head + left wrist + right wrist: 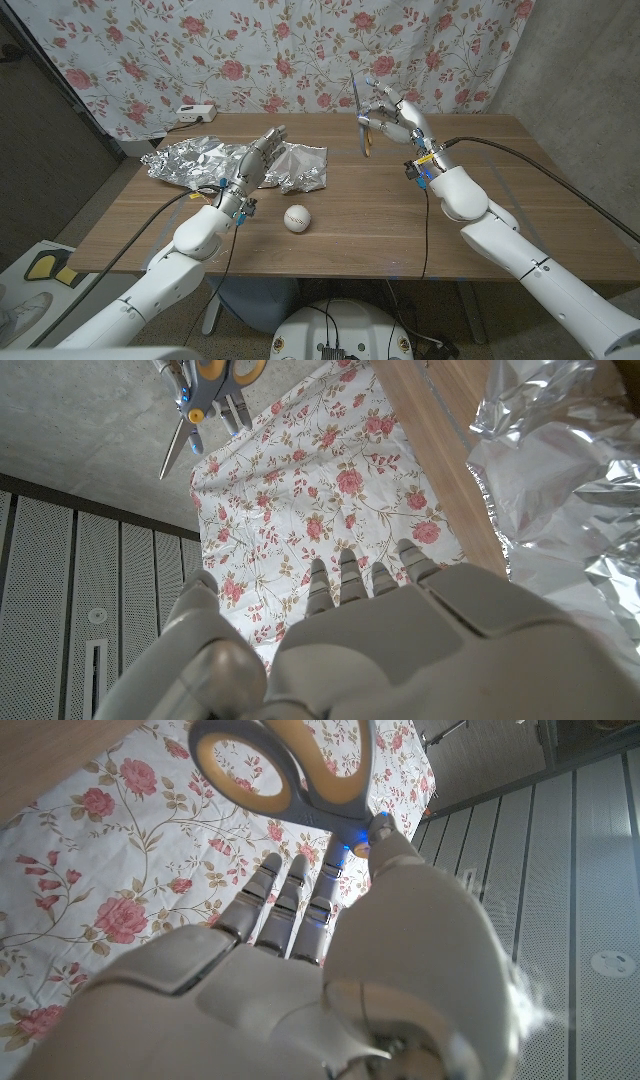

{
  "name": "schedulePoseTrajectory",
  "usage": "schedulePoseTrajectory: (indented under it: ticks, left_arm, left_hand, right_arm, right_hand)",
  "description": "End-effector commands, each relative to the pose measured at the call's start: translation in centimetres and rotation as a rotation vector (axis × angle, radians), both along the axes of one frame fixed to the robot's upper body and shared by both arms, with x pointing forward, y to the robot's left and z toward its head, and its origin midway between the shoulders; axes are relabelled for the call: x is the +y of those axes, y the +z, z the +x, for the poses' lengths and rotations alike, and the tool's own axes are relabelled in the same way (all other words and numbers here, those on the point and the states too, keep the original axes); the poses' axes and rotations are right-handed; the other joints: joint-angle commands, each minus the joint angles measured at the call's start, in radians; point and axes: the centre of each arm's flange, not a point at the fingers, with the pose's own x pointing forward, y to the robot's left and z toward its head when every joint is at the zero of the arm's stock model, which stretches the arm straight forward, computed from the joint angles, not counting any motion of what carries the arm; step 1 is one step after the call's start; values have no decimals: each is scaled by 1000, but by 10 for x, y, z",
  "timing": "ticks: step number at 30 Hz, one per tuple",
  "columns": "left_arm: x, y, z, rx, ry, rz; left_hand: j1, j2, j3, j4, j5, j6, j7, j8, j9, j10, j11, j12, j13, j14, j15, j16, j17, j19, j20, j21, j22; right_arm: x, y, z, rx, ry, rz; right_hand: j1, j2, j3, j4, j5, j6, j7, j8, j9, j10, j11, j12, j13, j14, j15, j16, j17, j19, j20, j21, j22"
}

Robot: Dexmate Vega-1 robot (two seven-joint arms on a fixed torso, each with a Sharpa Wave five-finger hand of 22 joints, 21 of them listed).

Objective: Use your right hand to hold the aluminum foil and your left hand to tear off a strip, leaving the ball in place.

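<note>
Head view shows your right hand (392,117) lifted above the far right part of the table (520,215), clamped on a pair of scissors (364,125) with grey and yellow handles; the blades point up and away from the tabletop. Your right wrist view has the scissors' handle loops (285,770) against the fingertips (384,828), in front of the floral cloth (110,870) behind the table.

Your left hand (258,160) reaches out over the crumpled foil (195,160), fingers straight and a little apart, holding nothing. The fingers do not touch the sheet but hover well above it. The foil lies spread on the far left part of the table, one bunched section (305,167) just to the right of your left hand. In your left wrist view the foil (560,490) sits beside the table edge, and the scissors (205,390) show across from it.

The white ball (296,218) rests on the wood nearer you than the foil, close to your left forearm, apart from both.
</note>
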Motion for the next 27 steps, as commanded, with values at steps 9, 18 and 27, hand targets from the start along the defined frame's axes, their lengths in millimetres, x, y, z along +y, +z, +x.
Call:
schedulePoseTrajectory:
  ticks: [9, 18, 27]
  left_arm:
    - [-7, 1, -1, 0, -6, 23]
    - [-9, 4, -3, -16, 6, 59]
    - [-9, 5, -5, -47, 25, 73]
  left_hand:
    - [13, 11, 9, -9, -1, 37, 5, 20, 4, 2, 3, -6, 6, -8, 3, 2, 3, -4, 3, -3, 4]
    - [52, 41, 35, -21, 0, 144, -23, 52, 5, -13, 1, -10, 6, -21, 3, 0, 3, -11, 8, -4, 3]
    - [136, 68, 80, -45, 9, 212, -47, 68, 6, -14, -39, -8, 7, -28, 3, 1, 2, -18, 12, -6, 1]
  right_arm:
    - [7, -3, 3, -8, 64, 96]
    - [14, -5, 4, -12, 80, 81]
    - [18, -7, 8, 8, 94, 55]
  right_hand:
    - [9, 0, -4, 2, 6, 12, 0, 5, 3, 163, -151, 6, 0, 9, -186, 8, 8, 7, 1, 3, 2]
    - [10, 1, -6, 3, 7, 12, -2, 4, 3, 162, -151, 8, -1, 7, -186, 8, 11, 5, 2, 2, 3]
    - [11, 2, -8, 4, 8, 11, -2, 2, 3, 160, -151, 8, -2, 6, -186, 8, 13, 4, 3, 1, 3]
